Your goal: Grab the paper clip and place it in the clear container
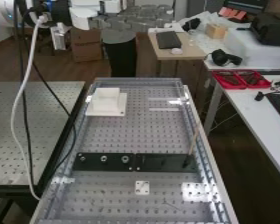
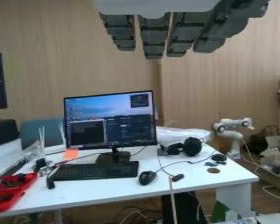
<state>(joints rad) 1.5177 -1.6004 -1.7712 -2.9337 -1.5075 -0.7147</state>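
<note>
The hand (image 1: 134, 21), straight-fingered and empty, hangs high toward the far end. Where the paper clip lies I cannot tell; a low sweep across the table (image 1: 117, 137) could knock the rod (image 1: 192, 142) near its right edge.

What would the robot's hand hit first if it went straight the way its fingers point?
Probably the computer screen on the white desk, which looks roughly ahead of the hand. Depth is unclear, though, and it might just miss the screen and meet the wall behind.
</note>
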